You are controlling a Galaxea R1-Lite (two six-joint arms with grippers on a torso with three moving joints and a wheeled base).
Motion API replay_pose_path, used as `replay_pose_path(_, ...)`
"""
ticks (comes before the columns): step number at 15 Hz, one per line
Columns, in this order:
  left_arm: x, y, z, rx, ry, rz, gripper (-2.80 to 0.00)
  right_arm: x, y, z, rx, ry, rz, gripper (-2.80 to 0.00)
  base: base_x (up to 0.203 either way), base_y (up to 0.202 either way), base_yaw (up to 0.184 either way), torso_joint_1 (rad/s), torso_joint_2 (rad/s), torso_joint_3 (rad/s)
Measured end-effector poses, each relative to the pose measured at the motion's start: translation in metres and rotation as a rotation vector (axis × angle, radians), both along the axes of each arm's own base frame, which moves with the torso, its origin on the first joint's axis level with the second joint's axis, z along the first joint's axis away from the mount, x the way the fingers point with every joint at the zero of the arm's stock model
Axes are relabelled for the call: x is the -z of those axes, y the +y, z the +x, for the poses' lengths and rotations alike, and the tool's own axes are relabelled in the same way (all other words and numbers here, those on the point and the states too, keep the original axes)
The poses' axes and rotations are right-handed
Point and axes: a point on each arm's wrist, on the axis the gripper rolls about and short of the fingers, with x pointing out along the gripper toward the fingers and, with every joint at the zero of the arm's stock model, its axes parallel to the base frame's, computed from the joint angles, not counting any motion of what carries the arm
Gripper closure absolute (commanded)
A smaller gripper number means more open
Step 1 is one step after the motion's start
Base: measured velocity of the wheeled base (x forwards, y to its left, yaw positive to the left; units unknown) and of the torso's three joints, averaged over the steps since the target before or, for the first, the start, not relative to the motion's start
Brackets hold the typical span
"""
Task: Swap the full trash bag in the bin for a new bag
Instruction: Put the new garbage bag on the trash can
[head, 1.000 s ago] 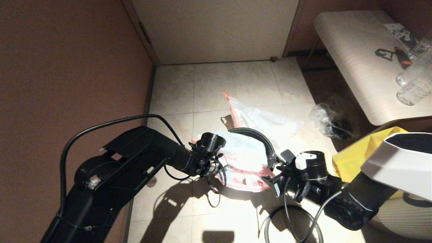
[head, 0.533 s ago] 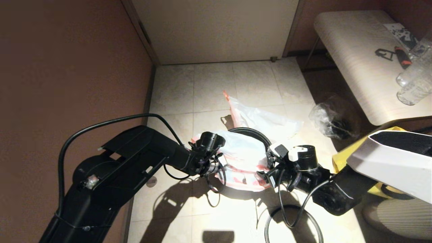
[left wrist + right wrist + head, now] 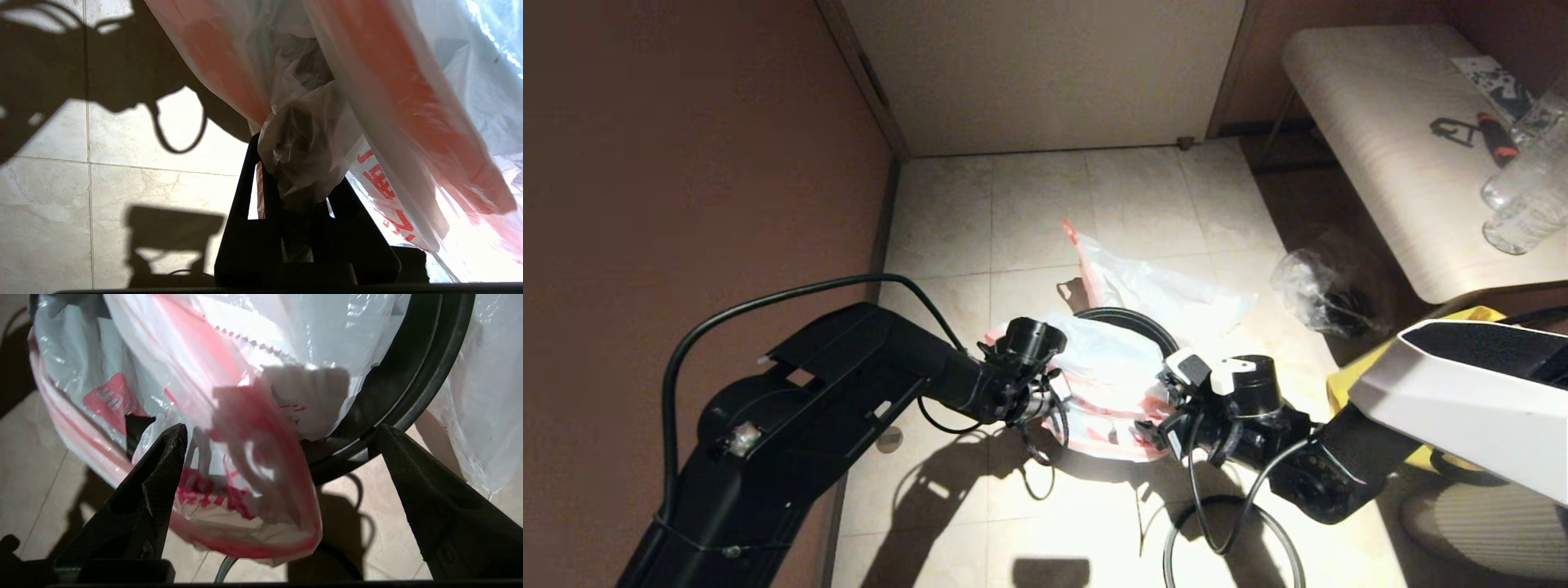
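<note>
The black bin [image 3: 1137,317] stands on the tiled floor with the new bag [image 3: 1107,371], milky white with red characters, draped over its opening and front. My left gripper [image 3: 1045,394] is shut on a bunched edge of that bag [image 3: 304,139] at the bin's left side; its tip [image 3: 296,171] pinches the plastic. My right gripper [image 3: 1168,412] is open at the bin's front right. Between its fingers [image 3: 169,453] a red-edged loop of the new bag [image 3: 253,465] hangs in front of the bin rim [image 3: 412,375]. The full trash bag [image 3: 1168,290] lies behind the bin.
A clear bag with dark contents [image 3: 1327,294] lies on the floor at the right, by a yellow tote bag [image 3: 1368,384]. A bench [image 3: 1388,139] with bottles [image 3: 1527,196] stands beyond. A thin hoop [image 3: 1229,535] lies on the floor in front. A brown wall [image 3: 686,163] runs close on the left.
My right gripper has opened wider and moved left, towards the bag's front edge. The left gripper has kept its hold and place.
</note>
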Motion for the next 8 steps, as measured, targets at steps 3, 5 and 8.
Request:
replay_pose_path(3, 0.0, 0.001, 0.001, -0.002, 0.0, 0.0, 0.0, 0.003, -0.002, 0.013, 0.014, 0.01, -0.015, 0.0, 0.0, 0.0, 0.0, 0.0, 0.0, 0.0)
replay_pose_path(5, 0.0, 0.001, 0.001, -0.002, 0.001, 0.0, 0.0, 0.002, -0.001, 0.019, 0.02, 0.004, -0.008, 0.0, 0.0, 0.0, 0.0, 0.0, 0.0, 0.0)
replay_pose_path(8, 0.0, 0.001, 0.001, -0.002, 0.0, -0.001, 0.0, -0.003, -0.001, 0.021, 0.023, -0.009, 0.001, 0.0, 0.0, 0.0, 0.0, 0.0, 0.0, 0.0)
